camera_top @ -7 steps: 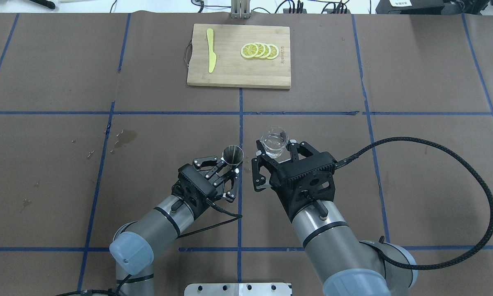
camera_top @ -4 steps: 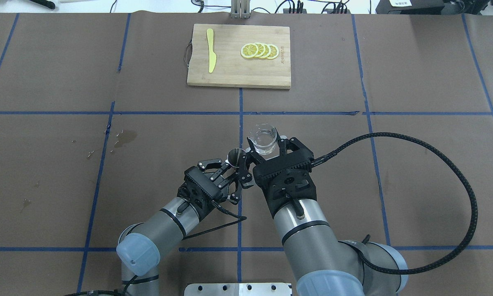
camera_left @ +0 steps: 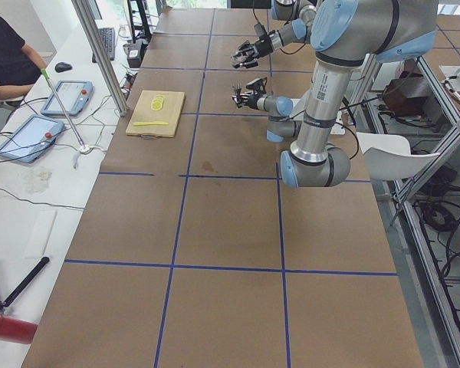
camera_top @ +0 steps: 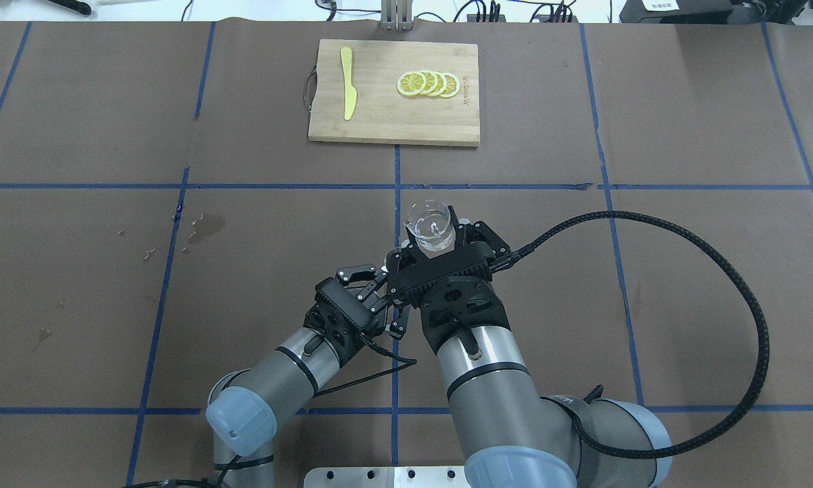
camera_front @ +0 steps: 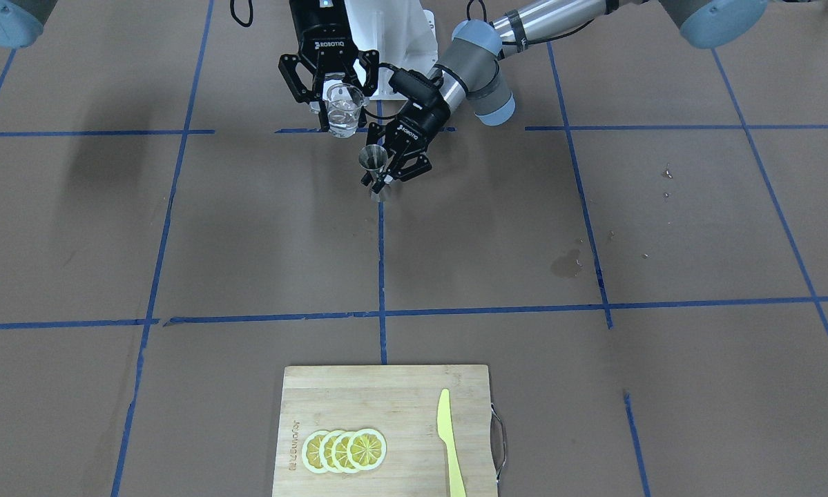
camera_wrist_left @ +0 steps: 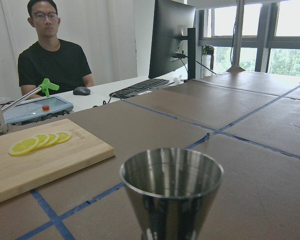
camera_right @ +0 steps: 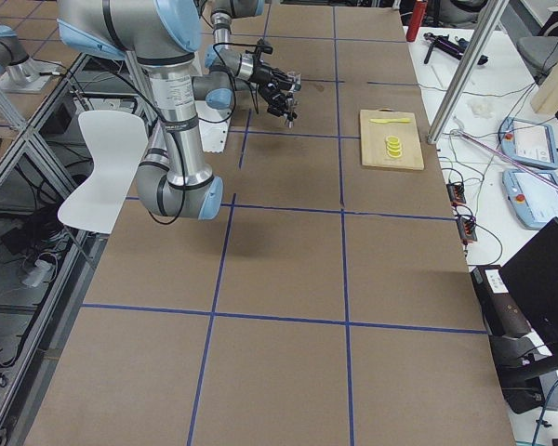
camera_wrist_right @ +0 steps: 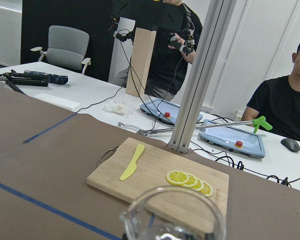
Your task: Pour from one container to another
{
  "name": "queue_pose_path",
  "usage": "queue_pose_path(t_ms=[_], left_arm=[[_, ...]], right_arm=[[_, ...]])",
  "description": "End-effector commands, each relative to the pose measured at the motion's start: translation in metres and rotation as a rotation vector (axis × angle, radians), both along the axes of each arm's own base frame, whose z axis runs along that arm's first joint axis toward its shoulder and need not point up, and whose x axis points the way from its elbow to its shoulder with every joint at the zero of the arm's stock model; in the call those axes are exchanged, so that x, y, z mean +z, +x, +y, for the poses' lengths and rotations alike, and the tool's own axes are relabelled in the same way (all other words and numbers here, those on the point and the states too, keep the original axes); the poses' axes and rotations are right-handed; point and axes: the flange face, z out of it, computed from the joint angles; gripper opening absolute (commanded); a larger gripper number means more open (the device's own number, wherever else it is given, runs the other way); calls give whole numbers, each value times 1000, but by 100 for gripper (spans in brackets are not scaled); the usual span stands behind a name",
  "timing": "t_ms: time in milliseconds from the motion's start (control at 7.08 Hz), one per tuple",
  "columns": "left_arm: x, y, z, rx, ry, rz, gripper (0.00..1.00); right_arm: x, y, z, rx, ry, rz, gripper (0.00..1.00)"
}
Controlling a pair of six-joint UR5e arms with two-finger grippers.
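Across the counter brown paper is laid, and blue tape divides it into big squares. Seen from overhead, some wet spots show at 9 o'clock from the hands. At 12 o'clock lies a wooden cutting board with four lemon slices and a yellow knife. Beyond the far edge there is a white surface with a monitor and a keyboard, and a man in a black shirt sits there.

The glass cup is clear, with a small pouring lip. It stands nearly upright, and some clear liquid seems to be inside. The right hand is clenched around it, above the counter. The jigger is grey steel, narrow at the waist, with its open mouth up. The left hand grasps it at the waist. In the front-facing view it sits at 5 o'clock from the cup, lower and near, not touching.
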Motion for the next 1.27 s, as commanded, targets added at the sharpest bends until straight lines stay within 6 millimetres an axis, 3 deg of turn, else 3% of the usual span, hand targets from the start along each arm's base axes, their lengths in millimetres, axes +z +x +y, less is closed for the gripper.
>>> queue_pose_path(t_ms=[0,565,1129], left_arm=[[-10,3,3,5,2,15,0],[-24,8,3,5,5,33,0],[-26,12,3,5,4,32,0]], right_arm=[[3,-4,0,2,-4,54,6],[7,-9,-1,3,-9,132,5],[8,-15,-1,-12,4,276,4]])
